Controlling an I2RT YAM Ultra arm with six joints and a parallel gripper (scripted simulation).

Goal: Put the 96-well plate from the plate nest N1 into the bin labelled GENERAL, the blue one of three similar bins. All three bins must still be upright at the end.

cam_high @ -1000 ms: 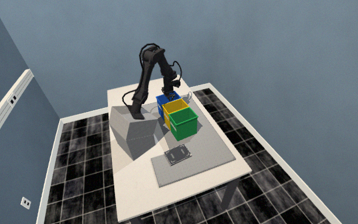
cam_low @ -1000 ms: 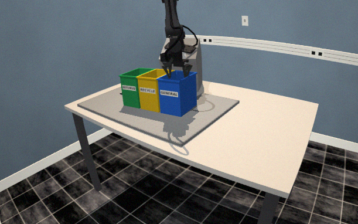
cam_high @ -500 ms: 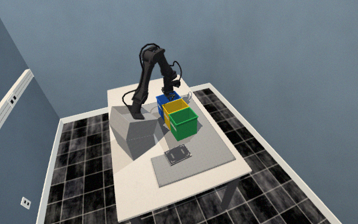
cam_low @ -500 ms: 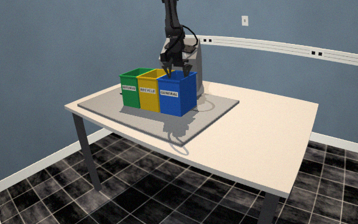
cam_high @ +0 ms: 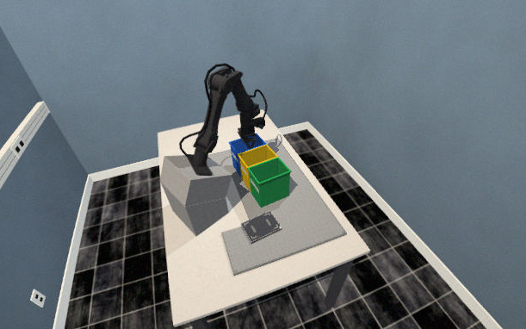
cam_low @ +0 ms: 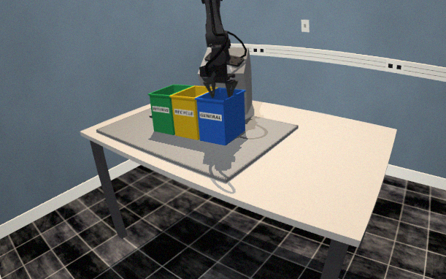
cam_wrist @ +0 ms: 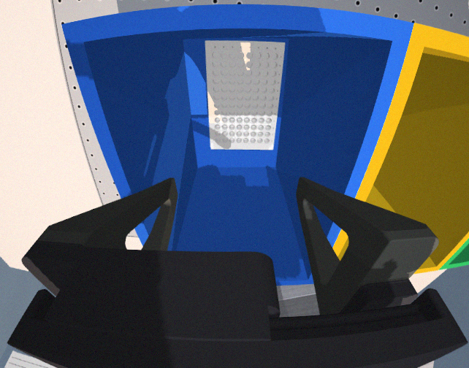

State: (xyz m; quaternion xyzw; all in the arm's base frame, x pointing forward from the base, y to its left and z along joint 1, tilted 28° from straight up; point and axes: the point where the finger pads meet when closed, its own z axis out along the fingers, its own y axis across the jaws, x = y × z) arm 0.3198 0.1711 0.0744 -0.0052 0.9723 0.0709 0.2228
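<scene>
The grey 96-well plate (cam_wrist: 242,95) lies at the bottom of the blue bin labelled GENERAL (cam_low: 220,114), seen in the wrist view. The blue bin (cam_high: 246,148) stands upright at the end of the bin row nearest the arm's base. My gripper (cam_wrist: 237,185) hovers just above the blue bin's open top (cam_low: 220,89), fingers apart with nothing between them. The black plate nest N1 (cam_high: 261,227) lies empty on the grey mat, at its near end in the top view.
The yellow bin labelled RECYCLE (cam_low: 185,111) and the green bin labelled RETURNS (cam_low: 162,109) stand upright next to the blue one. A grey pedestal (cam_high: 194,189) holds the arm's base. The bins stand on a grey mat (cam_high: 289,215) on the white table.
</scene>
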